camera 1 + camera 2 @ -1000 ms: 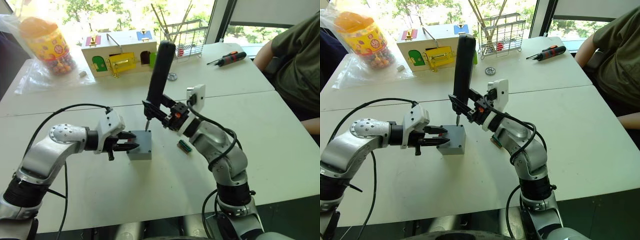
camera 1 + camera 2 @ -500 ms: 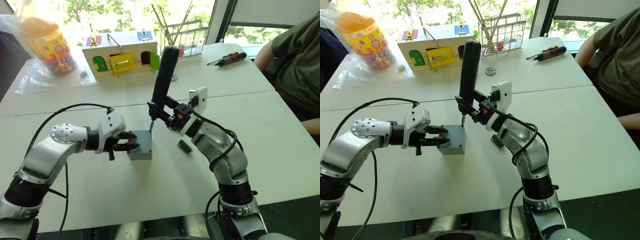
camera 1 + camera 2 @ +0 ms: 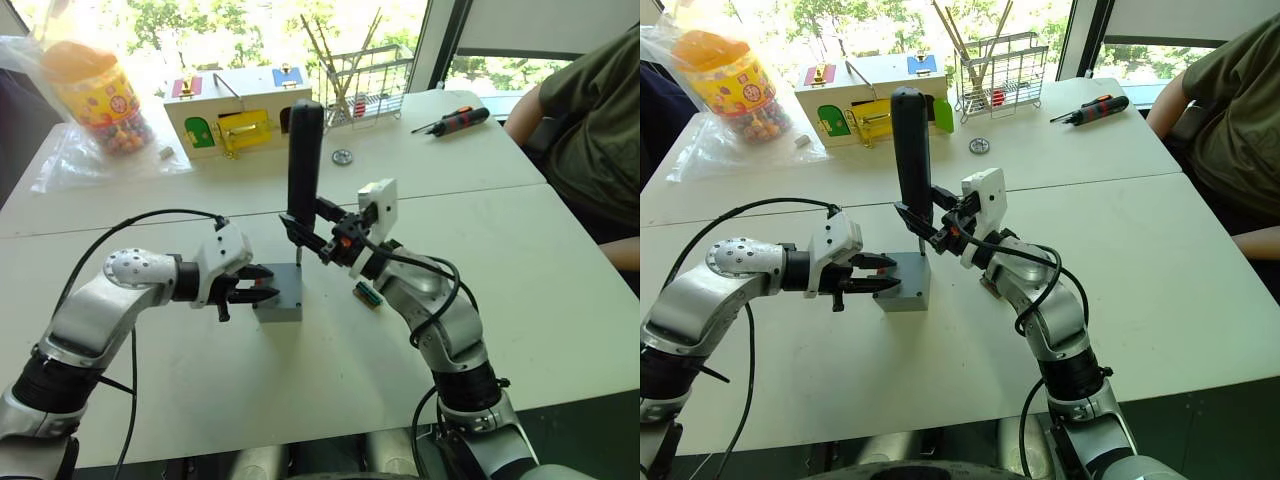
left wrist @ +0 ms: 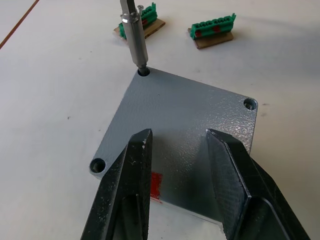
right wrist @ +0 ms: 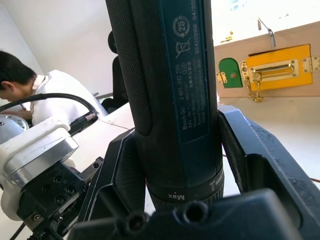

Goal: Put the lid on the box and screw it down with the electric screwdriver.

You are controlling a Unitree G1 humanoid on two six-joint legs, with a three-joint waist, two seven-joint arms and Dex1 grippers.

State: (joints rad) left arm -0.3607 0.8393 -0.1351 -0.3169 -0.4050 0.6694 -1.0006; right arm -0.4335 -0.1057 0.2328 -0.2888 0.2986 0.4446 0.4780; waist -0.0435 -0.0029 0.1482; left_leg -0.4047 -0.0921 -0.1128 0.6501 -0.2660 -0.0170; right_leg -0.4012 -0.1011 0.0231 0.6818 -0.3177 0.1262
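The grey lid (image 4: 185, 107) lies on the small grey box (image 3: 278, 311) in the middle of the table. My left gripper (image 4: 179, 137) is open, its two fingers spread just over the lid's near edge from the box's left side. My right gripper (image 3: 315, 228) is shut on the electric screwdriver (image 3: 304, 160), a dark cylinder standing nearly upright. Its metal bit (image 4: 134, 35) sits in the lid's far corner screw hole. Two other corner holes in the left wrist view look empty.
Green terminal blocks (image 3: 369, 293) lie just right of the box. At the back stand a wooden toy house (image 3: 245, 105), a sweets jar (image 3: 95, 90), a wire rack (image 3: 370, 80) and a red-and-black manual screwdriver (image 3: 455, 120). A person (image 3: 590, 130) sits at the right.
The screwdriver's top has swung left from a rightward lean to nearly upright, with the bit staying at the lid's far corner. My left gripper and the box have held still.
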